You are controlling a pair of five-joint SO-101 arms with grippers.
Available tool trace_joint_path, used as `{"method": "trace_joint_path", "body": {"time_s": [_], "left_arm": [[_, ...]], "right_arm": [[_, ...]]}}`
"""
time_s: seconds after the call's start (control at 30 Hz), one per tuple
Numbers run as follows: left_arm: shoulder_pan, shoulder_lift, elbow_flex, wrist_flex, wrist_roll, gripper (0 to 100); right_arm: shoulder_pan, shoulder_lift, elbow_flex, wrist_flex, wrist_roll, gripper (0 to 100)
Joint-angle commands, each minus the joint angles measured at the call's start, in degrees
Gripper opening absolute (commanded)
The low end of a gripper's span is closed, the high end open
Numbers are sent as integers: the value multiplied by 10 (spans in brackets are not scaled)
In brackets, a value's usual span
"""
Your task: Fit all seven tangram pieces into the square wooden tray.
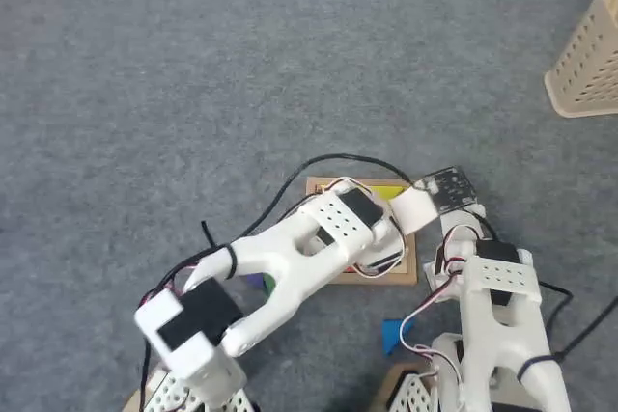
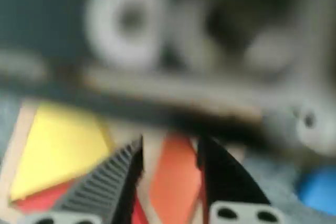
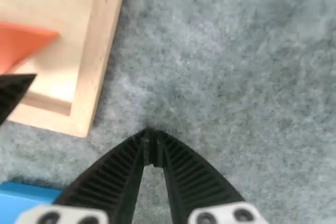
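Low over the square wooden tray [image 3: 100,61], set toward the arms' edge of the surface [image 1: 145,94]: the left hand [image 2: 170,150], fingers apart and astride an orange piece [image 2: 176,182] lying flat on the tray floor. Looks unclamped, going by the pale strip between one finger and the piece's edge; probably poised that way to pinch the piece by its sides and turn it into line. Beside it, already inside: a yellow piece [image 2: 58,150] along one tray edge and a red piece [image 2: 37,199] touching it. Leaves the orange one the bare wood next to them, by the look of it. Just outside a tray corner, down on the grey surface: the right hand [image 3: 151,148], fingers pressed together on nothing, likely parked there to stay clear of the other arm's reach. Close by, off the tray: a blue piece [image 3: 23,200], not yet fitted and handy for that hand. Under the left arm, outside the tray's opposite edge: purple and green slivers [image 1: 261,283], perhaps further pieces. Well short of seven fitted.
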Motion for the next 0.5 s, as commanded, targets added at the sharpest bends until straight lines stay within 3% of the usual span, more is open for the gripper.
{"method": "trace_joint_path", "body": {"time_s": [0.0, 0.13, 0.27, 0.47], "left_arm": [[4, 34, -36, -11, 4, 152], [-4, 56, -53, 15, -2, 147], [-15, 49, -59, 63, -55, 87], [-40, 47, -55, 120, -102, 78]], "right_arm": [[-7, -11, 0, -10, -2, 6], [-7, -11, 0, -10, -2, 6], [-7, -11, 0, -10, -2, 6], [-7, -11, 0, -10, -2, 6]]}}
